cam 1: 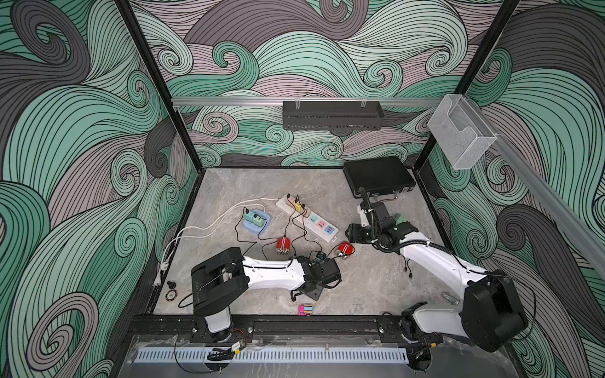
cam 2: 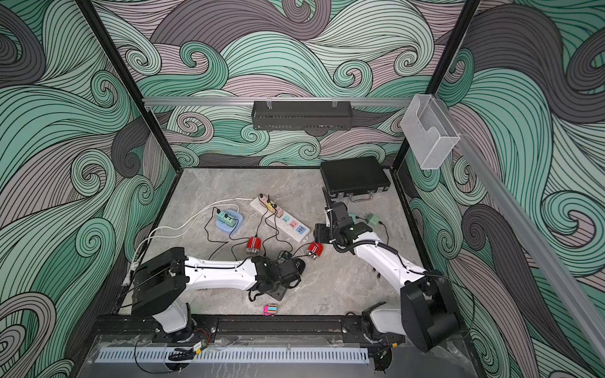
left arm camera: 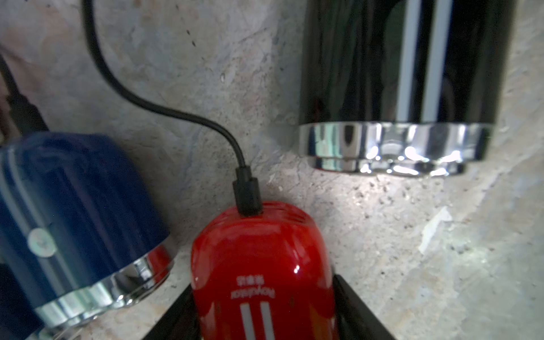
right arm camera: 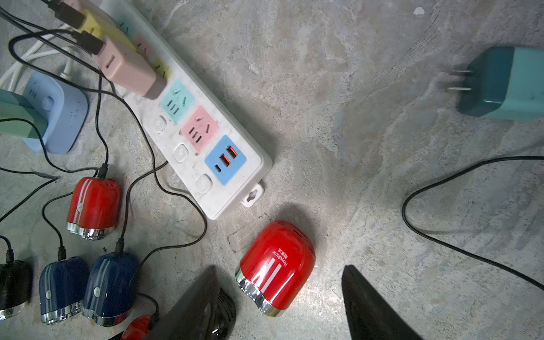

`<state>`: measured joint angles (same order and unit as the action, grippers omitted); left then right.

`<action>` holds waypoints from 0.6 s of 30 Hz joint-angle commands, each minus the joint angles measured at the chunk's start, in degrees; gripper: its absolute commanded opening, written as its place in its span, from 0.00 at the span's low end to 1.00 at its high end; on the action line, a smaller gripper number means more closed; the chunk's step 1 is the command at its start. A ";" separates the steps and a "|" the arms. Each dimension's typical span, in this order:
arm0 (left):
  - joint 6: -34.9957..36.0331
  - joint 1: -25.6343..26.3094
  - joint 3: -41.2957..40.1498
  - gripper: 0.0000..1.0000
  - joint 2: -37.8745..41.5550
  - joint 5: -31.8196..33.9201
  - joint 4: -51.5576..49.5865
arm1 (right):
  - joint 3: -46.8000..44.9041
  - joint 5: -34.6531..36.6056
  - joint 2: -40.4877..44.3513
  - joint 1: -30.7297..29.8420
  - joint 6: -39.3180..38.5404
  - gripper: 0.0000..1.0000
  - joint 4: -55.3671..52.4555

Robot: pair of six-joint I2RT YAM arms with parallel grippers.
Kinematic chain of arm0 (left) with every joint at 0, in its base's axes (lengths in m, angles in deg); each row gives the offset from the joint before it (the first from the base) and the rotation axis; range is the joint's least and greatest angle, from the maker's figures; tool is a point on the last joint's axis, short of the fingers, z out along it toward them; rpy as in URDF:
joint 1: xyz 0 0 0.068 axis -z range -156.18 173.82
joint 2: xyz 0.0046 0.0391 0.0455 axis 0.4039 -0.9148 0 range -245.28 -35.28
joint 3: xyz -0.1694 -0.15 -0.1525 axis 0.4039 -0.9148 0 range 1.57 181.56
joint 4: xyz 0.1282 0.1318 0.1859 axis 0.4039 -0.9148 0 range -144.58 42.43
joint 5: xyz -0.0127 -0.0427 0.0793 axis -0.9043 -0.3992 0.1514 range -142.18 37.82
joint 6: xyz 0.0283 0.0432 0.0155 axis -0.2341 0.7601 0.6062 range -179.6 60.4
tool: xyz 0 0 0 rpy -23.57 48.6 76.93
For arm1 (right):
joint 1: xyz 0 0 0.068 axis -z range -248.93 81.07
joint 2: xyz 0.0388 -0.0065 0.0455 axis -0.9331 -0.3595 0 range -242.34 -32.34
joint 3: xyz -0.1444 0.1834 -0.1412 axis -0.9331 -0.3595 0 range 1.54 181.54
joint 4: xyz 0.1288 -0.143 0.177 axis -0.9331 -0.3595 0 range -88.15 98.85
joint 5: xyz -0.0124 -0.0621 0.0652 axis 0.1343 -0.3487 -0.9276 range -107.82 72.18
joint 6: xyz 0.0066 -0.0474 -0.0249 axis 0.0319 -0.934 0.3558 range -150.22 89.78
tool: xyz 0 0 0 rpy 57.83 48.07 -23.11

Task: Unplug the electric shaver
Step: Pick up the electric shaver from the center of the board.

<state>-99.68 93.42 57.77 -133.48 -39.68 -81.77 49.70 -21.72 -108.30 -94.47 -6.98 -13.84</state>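
Left wrist view: holding step, left tool point(left arm camera: 262, 284) hugging red shaver point(left arm camera: 259, 250) on desk point(left arm camera: 382, 235), true pinch or mere touch impossible to tell, cable plug point(left arm camera: 247, 191) seated in its end. Farther right, right tool point(right arm camera: 279, 267) spread and empty near loose red shaver point(right arm camera: 282, 253). Next, probably: brace body, draw plug straight out.

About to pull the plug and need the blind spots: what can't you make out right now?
- Left gripper on the red shaver: left wrist view's bottom edge cuts off the fingers; in both top views the arm hides them, so contact is unclear.
- Its cable: runs off the left wrist view's edge; in both top views too thin and tangled to trace further.
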 commanded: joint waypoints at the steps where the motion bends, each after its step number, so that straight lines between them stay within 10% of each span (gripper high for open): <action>1: -0.26 -0.69 -0.47 0.64 -1.71 -2.47 1.67 | 0.98 0.06 -0.22 -0.50 1.31 0.66 0.64; 18: 0.33 -1.14 -2.17 0.49 0.92 -0.52 1.84 | 0.05 0.42 0.02 -0.46 1.46 0.67 0.99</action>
<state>-99.90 92.79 57.25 -133.56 -40.89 -79.04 49.68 -21.65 -108.30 -94.47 -6.08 -13.58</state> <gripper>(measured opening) 0.546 0.665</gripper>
